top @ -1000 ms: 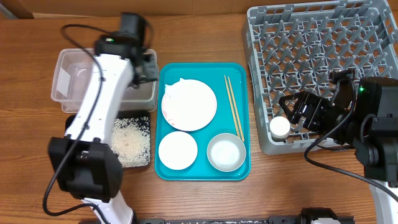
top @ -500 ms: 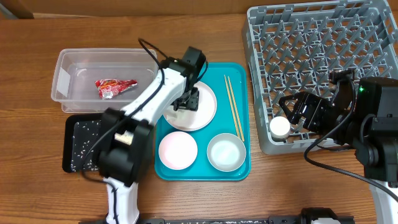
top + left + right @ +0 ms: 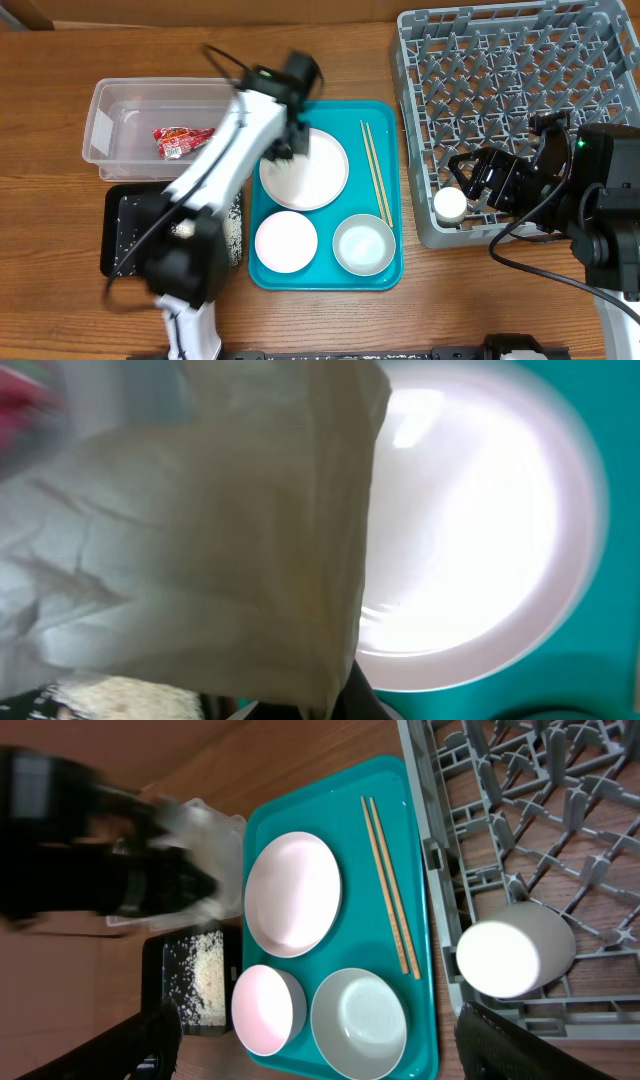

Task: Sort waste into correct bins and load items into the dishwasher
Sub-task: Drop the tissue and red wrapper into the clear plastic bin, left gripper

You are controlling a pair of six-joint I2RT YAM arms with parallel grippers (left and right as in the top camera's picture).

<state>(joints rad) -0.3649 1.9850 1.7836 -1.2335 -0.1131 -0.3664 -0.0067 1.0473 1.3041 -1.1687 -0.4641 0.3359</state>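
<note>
Left gripper (image 3: 287, 148) blurred in the overhead view, over the 9 o'clock rim of the round plate (image 3: 320, 172). It is clamped on the crumpled napkin (image 3: 200, 540), by my reading. Paper fills the left wrist view and hides the fingers, and the plate shows bare behind it.

Bearing for the drop, overhead clock:
- Clear tub (image 3: 100, 130) lies at 9 o'clock of the gripper, near, long axis 9 to 3. The red sauce packet (image 3: 183, 140) is already inside.
- Black tray (image 3: 115, 235) lies at 7 o'clock and holds rice (image 3: 205, 982).
- The tub looks the likelier home for paper: a short carry toward 9.

Right gripper (image 3: 480, 188) is well off at 3 o'clock, jaws apart, just beside the small cup (image 3: 450, 204) sitting in the dish rack (image 3: 560, 60). Left arm is far nearer both bins.
</note>
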